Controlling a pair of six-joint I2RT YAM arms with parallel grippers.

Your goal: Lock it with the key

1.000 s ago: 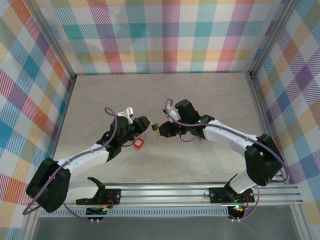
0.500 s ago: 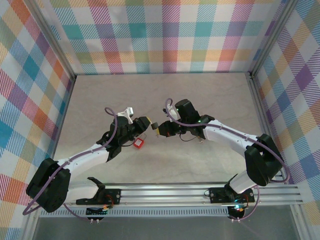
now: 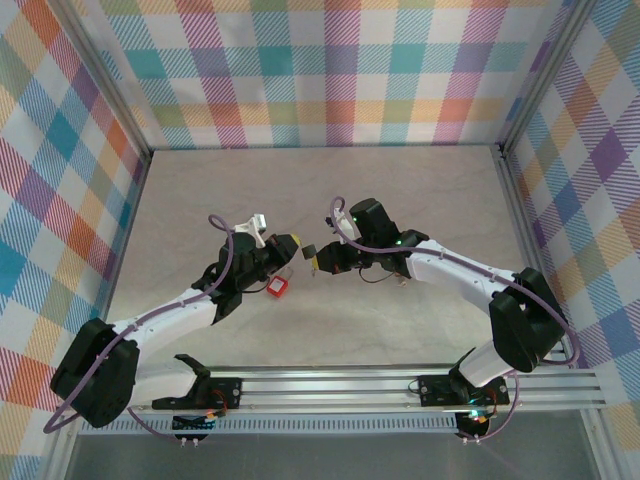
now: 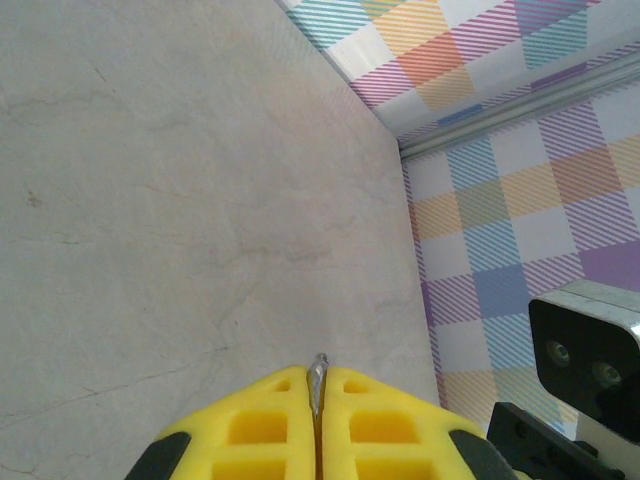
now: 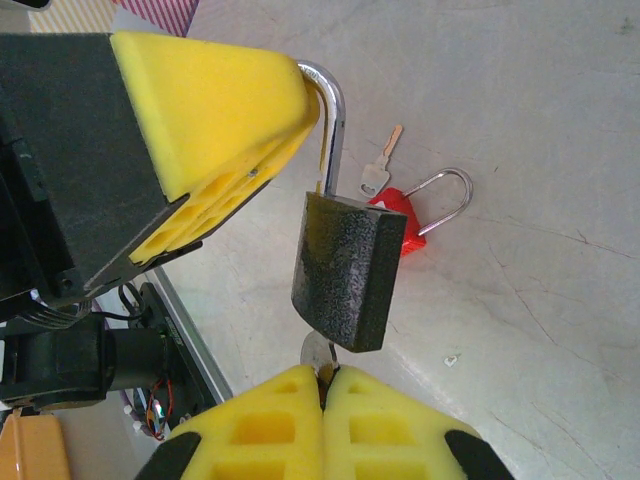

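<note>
The black padlock point(image 5: 345, 262) hangs in the air above the middle of the table point(image 3: 400, 200), held between the 2 arms. The left gripper point(image 3: 289, 245) reaches in from the left with its yellow jaws closed on the padlock's shackle point(image 5: 337, 120). In the left wrist view its pads point(image 4: 350, 385) press together, with a thin strip of metal point(image 4: 319, 372) poking out between them.

The right gripper point(image 5: 322, 388) sits just under the lock body. Its jaws are clamped on the bow of the key point(image 5: 318, 352), and the key's blade is in the bottom of the body.

1 leg of the shackle runs down into the body. The other leg is hidden behind the left gripper's pad, so I cannot tell whether the lock is snapped shut.

A red padlock point(image 5: 400, 218) lies on the table just on the near side of the left gripper, with a small silver key point(image 5: 378, 172) right beside it.
</note>
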